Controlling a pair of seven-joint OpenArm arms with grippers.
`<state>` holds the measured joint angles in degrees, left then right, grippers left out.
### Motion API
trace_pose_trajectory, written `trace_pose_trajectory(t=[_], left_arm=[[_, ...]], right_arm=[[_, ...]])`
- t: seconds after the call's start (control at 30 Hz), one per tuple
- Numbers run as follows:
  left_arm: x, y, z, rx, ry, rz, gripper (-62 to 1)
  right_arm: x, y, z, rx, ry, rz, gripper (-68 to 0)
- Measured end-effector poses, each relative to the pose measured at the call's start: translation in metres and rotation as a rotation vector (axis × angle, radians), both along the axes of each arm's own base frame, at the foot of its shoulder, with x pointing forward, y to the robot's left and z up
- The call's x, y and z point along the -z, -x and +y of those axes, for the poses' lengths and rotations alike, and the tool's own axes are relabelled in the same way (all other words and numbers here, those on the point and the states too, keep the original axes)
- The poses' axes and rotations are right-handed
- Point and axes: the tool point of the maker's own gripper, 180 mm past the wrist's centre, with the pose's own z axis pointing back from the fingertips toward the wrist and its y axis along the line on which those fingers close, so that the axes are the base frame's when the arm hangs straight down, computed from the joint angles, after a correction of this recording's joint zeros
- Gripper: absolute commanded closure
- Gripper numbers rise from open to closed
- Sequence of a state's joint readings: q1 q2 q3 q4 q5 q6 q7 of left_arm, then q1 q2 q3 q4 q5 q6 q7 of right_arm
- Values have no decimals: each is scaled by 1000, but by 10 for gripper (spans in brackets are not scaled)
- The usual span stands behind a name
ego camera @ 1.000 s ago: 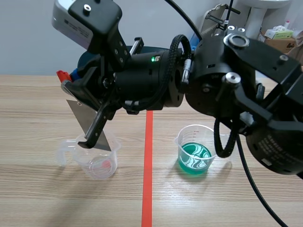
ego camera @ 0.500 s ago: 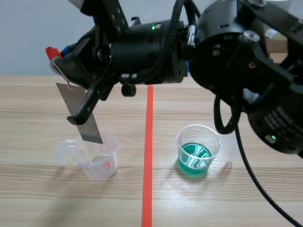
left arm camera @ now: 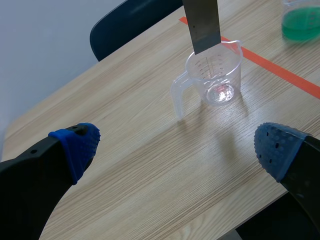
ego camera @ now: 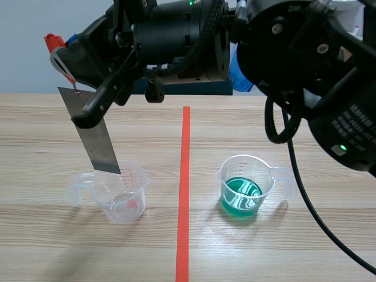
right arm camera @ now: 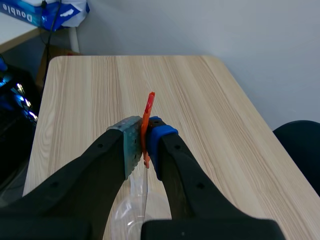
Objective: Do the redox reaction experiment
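My right gripper [ego camera: 67,51], reaching in from the right across the table's left half, is shut on a red clip [ego camera: 54,42]. A grey metal sheet [ego camera: 94,138] hangs from the clip, tilted, its lower edge about level with the rim of an empty clear beaker [ego camera: 120,197]. In the right wrist view the clip [right arm camera: 148,112] is pinched at the gripper [right arm camera: 145,140], with the sheet edge-on below. A beaker of green liquid [ego camera: 242,191] stands right of the tape line. My left gripper [left arm camera: 177,145] hovers open, short of the clear beaker [left arm camera: 215,75] and the sheet [left arm camera: 202,22].
A dark blue chair [left arm camera: 130,20] stands beyond the table's far edge. The table's near edge and corner lie under the left gripper's fingers [left arm camera: 277,147]. An orange-red tape line [ego camera: 183,194] runs between the two beakers.
My right gripper has risen and drifted left with the clip. The metal sheet came up out of the clear beaker until its lower edge is near the rim.
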<state>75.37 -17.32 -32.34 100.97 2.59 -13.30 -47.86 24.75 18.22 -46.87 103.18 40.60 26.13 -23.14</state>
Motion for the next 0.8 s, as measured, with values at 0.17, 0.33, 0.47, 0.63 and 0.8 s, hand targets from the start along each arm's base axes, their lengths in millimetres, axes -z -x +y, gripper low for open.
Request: trace_pose_trajectory(t=[0.17,0.33,0.47,0.63,0.8], left_arm=[[0,0,0,0,0,0,-623],[0,0,0,0,0,0,-623],[0,0,0,0,0,0,-623],[0,0,0,0,0,0,-623],[0,0,0,0,0,0,-623]], right_arm=[[-6,1,-2,3,-2,-13,-6],[-8,2,-1,-1,-6,-19,-6],[-8,2,-1,-1,-6,-19,-6],[-8,2,-1,-1,-6,-19,-6],[-8,2,-1,-1,-6,-19,-6]])
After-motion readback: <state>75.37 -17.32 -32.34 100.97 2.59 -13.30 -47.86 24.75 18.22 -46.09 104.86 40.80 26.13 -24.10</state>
